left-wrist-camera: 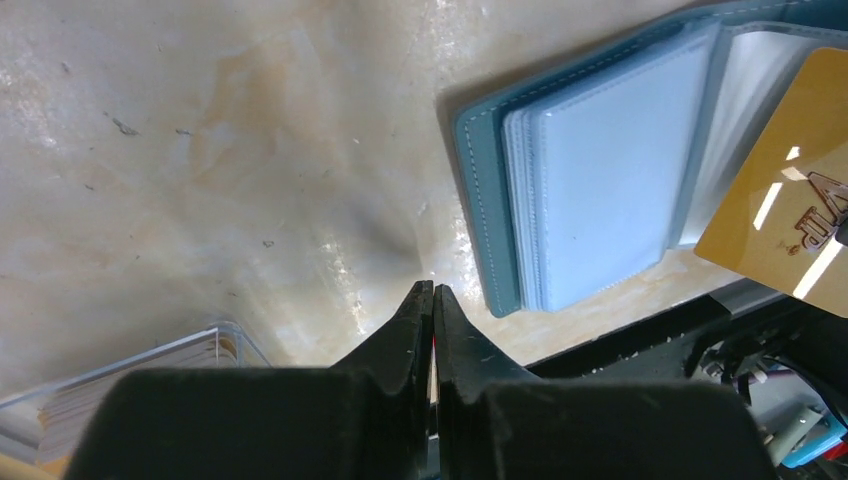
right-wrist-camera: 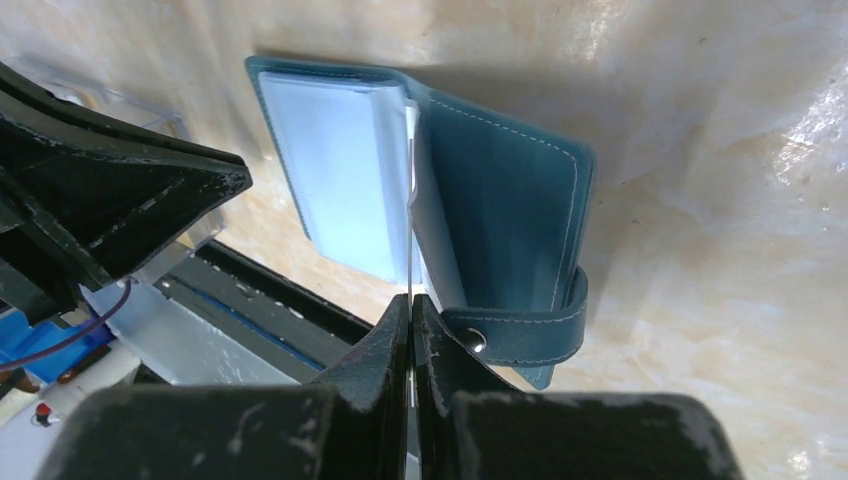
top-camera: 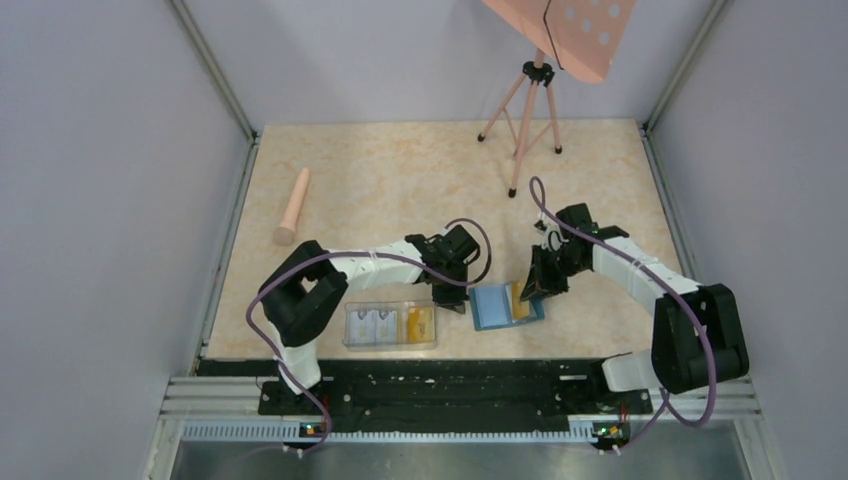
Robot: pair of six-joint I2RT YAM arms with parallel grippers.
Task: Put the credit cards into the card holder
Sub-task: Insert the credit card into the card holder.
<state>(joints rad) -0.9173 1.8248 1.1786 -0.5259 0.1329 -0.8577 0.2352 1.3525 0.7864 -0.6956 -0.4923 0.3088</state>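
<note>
Right gripper is clamped on a gold card, arm bent in low from the right, with the card tilted over the open teal card holder near the front edge of the table. The card says "VIP". Left gripper is pinched shut just left of the holder, next to the clear box of spare cards.

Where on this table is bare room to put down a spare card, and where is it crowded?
The widest bare patch lies mid-table, between the pink stick and the tripod; a smaller one, right of the tripod. The near edge is crowded: clear box, left gripper, card holder, right gripper holding a yellow card.
</note>
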